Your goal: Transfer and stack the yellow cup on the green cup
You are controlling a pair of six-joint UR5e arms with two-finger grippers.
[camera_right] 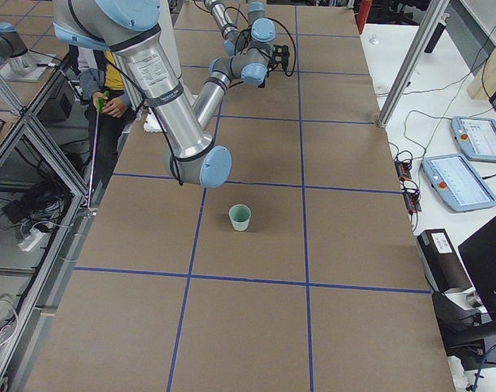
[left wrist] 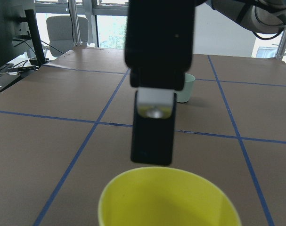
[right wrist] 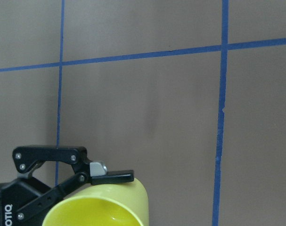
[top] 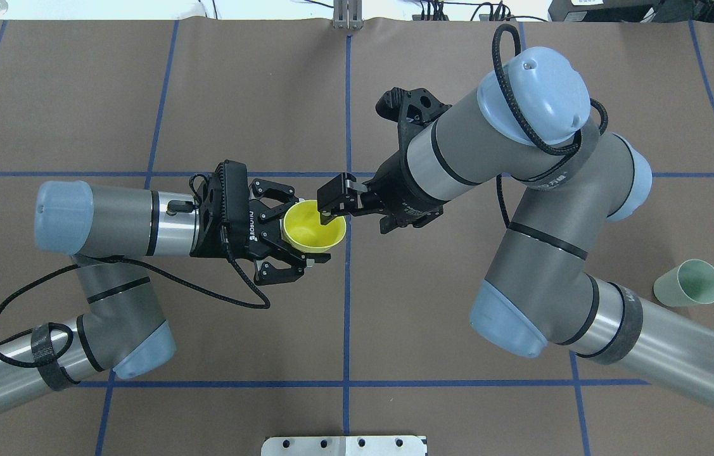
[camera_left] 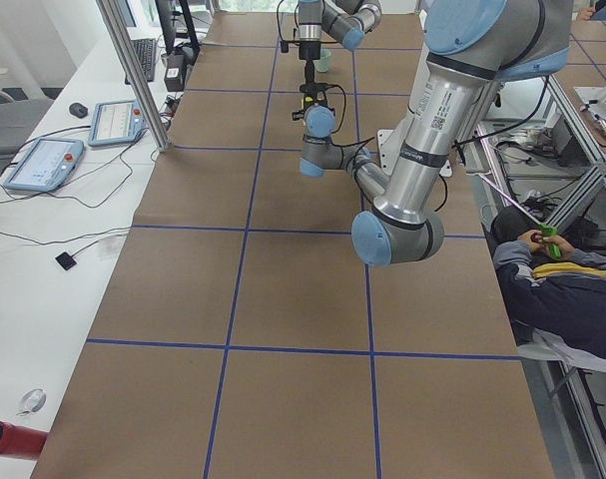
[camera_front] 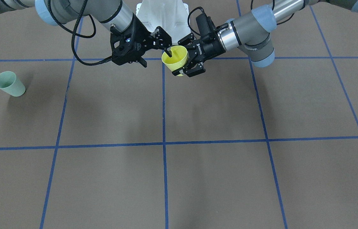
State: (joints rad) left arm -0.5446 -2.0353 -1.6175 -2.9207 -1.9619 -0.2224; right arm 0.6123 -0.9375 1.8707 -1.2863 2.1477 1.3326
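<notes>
Yellow cup (top: 320, 223): hanging in mid-air over the middle of the brown table (camera_front: 213, 178), mouth up, long axis roughly vertical, and sitting right between both grippers!
Left gripper (top: 310, 232): clamping the cup's body from the side, one finger on each flank. This is the one carrying the weight.
Right gripper (camera_front: 156, 58): facing it from the opposite side with jaws spread wide, one finger dipping inside the rim and the other waiting outside. The cup wall is lying between them, not pinched as far as the front view is showing.
Green cup (top: 689, 284): standing upright, mouth up, alone on the robot's right, well apart from the action.
Step in hand: looking like a hand-over, left gripper to right gripper.
Key relation: the green cup is lying off to the robot's right of the yellow cup, so the right arm is the nearer one. Both axes are running upright, so the yellow one should be going in base first.
Next move: probably asking the right fingers to close on the rim wall as the left ones are letting go.
Risk: a rim pinch is offering little hold, so the cup could be tipping.
</notes>
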